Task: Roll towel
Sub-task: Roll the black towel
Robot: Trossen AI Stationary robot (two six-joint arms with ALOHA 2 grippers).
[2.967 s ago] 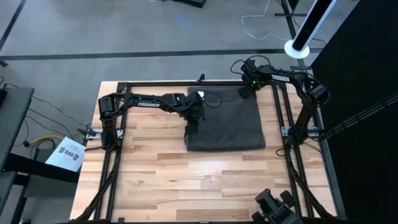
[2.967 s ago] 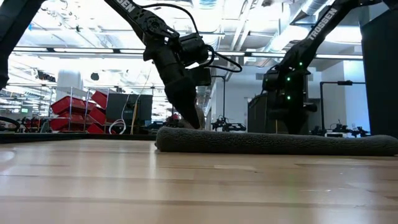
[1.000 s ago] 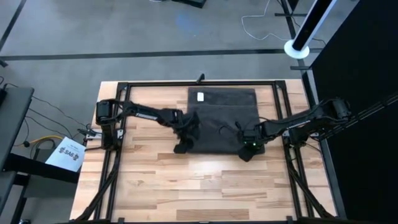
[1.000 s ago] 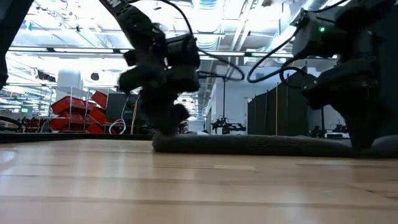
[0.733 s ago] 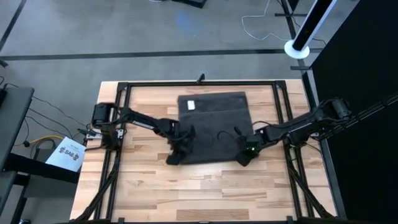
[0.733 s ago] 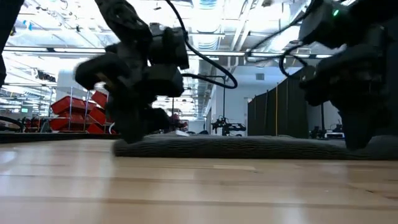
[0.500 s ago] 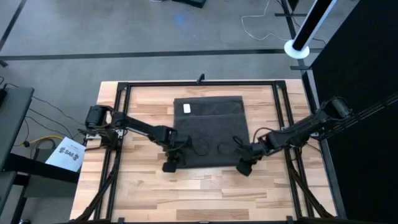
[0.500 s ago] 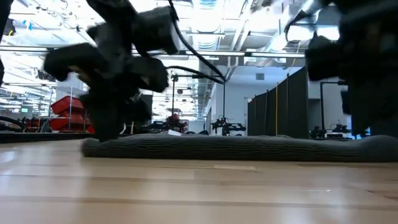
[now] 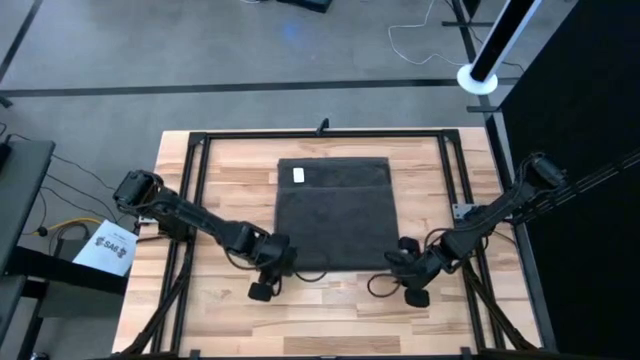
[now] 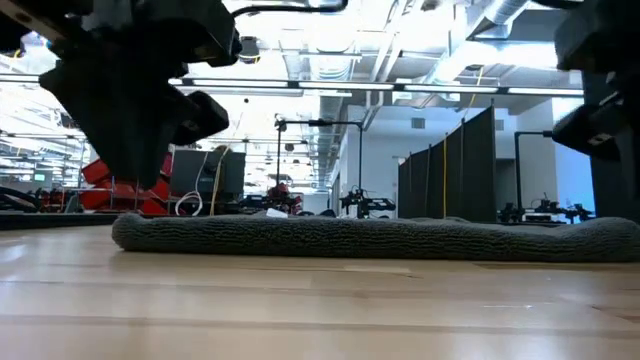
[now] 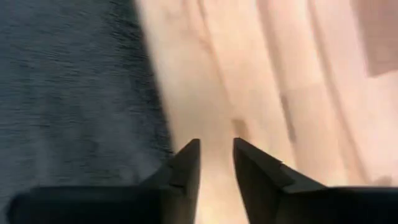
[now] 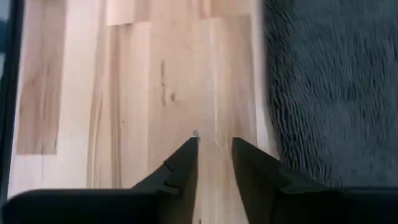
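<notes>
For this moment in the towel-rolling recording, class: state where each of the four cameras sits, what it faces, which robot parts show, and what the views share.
High view: overhead, looking straight down on the table; shows both arms, left gripper, right gripper.
Low view: tabletop height, looking level across the towel; arms enter from above.
Left wrist view: past its own fingers at the towel edge.
Right wrist view: past its own fingers, likewise.
All share the towel.
</notes>
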